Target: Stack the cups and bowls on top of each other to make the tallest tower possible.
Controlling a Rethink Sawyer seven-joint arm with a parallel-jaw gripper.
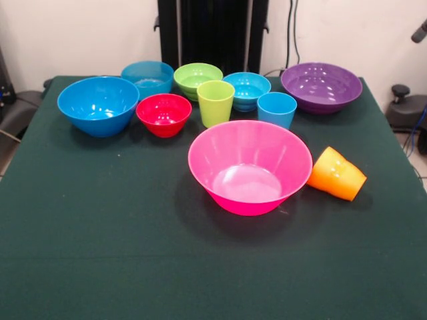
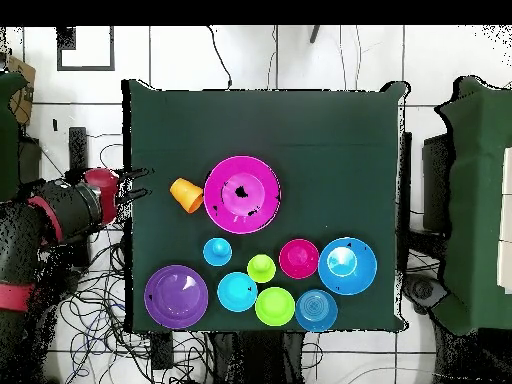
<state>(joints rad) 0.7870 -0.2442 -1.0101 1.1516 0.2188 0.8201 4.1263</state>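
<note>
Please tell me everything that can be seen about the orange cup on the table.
The orange cup is a glossy plastic tumbler with no handle and a stepped body. It lies tipped on its side on the dark green tablecloth, its open mouth facing toward the huge pink bowl and its narrower base end pointing away from that bowl. It rests right against the bowl's rim or very close to it; contact cannot be confirmed. Nothing is inside it or on it, and it stands apart from the other cups and bowls.

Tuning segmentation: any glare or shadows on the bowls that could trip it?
Front view: pale glare low in the pink bowl, streaks in the purple bowl, soft shadow on the cloth left of the pink one. Overhead view: bright spot inside the large blue bowl.
</note>
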